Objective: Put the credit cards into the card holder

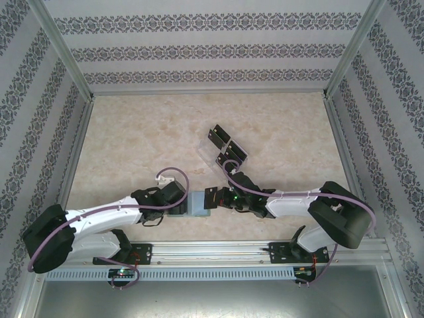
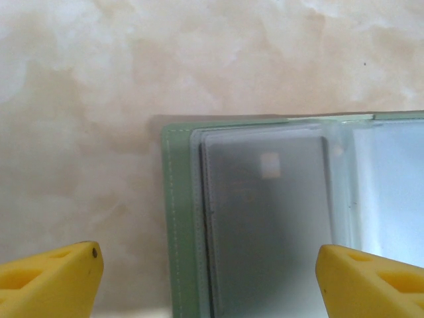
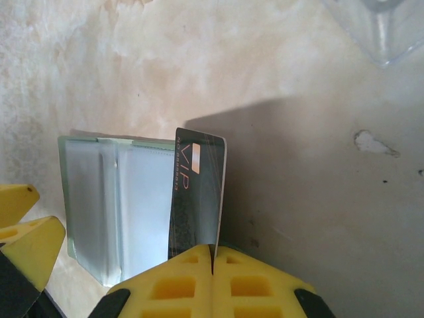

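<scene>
Left gripper [image 2: 209,281] is hovering over the card holder [image 2: 177,218], jaws standing wide apart and clear of it. The holder is lying open on the table [image 2: 79,132], with a sleeved card [image 2: 265,225] showing inside. Right gripper [image 3: 213,265] is pinching a credit card [image 3: 197,192] upright at the holder's right edge.

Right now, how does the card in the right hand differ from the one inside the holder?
The glossy black card stands on edge, pinched by the shut right hand; the sleeved card lies flat in the grey-green card holder, dulled by clear plastic. Both are rectangular.
</scene>
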Controlling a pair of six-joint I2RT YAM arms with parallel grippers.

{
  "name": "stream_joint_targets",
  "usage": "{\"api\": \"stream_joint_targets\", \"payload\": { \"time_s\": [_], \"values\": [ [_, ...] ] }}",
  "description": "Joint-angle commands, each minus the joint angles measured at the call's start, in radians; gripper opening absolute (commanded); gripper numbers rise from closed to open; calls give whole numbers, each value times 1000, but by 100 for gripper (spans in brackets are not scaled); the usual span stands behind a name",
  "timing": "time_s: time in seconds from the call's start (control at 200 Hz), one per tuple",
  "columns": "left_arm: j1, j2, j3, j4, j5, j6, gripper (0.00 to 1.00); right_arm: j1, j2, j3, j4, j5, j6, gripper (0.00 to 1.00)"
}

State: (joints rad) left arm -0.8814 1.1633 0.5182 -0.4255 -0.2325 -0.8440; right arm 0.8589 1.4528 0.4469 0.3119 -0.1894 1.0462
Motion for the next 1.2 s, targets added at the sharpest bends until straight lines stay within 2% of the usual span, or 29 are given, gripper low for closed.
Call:
{"api": "stream_joint_targets", "payload": {
  "time_s": [0.0, 0.39, 0.749, 1.194],
  "values": [
    [10, -13, -20, 110, 31, 14, 84, -11, -3, -2, -125, 4, -37, 0],
    [9, 48, -42, 150, 85, -13, 84, -30, -35, 14, -175, -4, -73, 0],
    [-2, 66, -47, 130, 67, -47, 83, -46, -46, 18, -193, -10, -89, 0],
    [-153, 168, 8, 248, 54, -140, 83, -111, -96, 50, -291, -34, -157, 0]
  ]
}}
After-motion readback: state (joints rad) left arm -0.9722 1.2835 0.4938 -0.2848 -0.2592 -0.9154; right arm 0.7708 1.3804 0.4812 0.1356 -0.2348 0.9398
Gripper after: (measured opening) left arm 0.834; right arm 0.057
